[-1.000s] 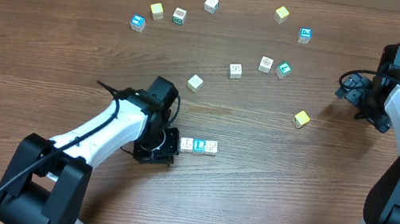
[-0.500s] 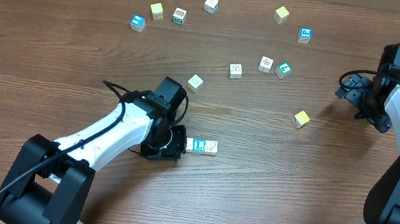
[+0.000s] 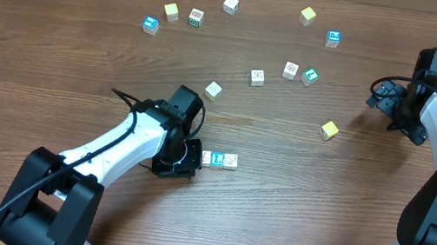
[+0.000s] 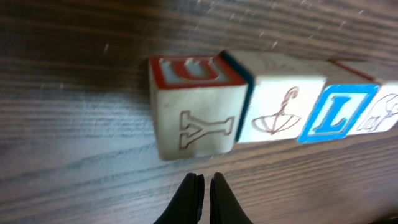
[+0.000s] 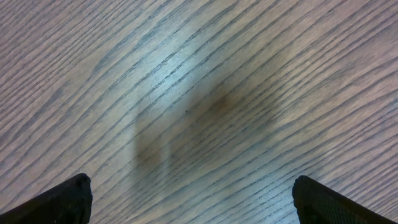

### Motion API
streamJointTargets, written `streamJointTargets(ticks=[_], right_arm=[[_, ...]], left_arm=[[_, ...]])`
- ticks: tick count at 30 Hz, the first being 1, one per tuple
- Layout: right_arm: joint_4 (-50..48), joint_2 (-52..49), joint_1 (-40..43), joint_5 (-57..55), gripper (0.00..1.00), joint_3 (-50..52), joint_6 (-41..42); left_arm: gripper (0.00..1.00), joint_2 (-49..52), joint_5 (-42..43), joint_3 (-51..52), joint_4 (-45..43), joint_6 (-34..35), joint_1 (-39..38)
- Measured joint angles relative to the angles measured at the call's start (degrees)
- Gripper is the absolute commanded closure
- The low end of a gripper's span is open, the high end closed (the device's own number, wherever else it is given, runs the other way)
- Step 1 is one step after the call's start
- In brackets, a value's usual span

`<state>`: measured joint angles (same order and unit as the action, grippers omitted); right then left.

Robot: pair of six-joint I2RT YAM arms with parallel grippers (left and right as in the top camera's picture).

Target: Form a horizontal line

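Our left pincer is clenched on nothing, its tips pressed together just beside the front face of the Y cube. We judge it is closed so as to serve as a blunt pusher rather than a grasper, for nudging that end cube flush. The Y cube touches the umbrella cube, then come the L cube and an animal cube, and together they make the row, lying mid-table, somewhat toward the near edge. We read an outlined "Y" and a blue "L"; the red-framed top letter is too blurred to read. Loose cubes lie scattered toward the far edge. Our right pincer hangs released and wide over bare table by the right edge, well apart.
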<state>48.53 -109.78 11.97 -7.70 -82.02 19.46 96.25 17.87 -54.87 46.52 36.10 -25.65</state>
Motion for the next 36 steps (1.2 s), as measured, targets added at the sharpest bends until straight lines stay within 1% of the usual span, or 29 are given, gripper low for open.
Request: streamJointTargets(ticks=[36], right_arm=[[0.0, 0.0, 0.0, 0.0, 0.0, 0.0, 0.0]], left_arm=[[0.95, 0.0, -1.8, 0.0, -3.1, 0.3, 0.0]])
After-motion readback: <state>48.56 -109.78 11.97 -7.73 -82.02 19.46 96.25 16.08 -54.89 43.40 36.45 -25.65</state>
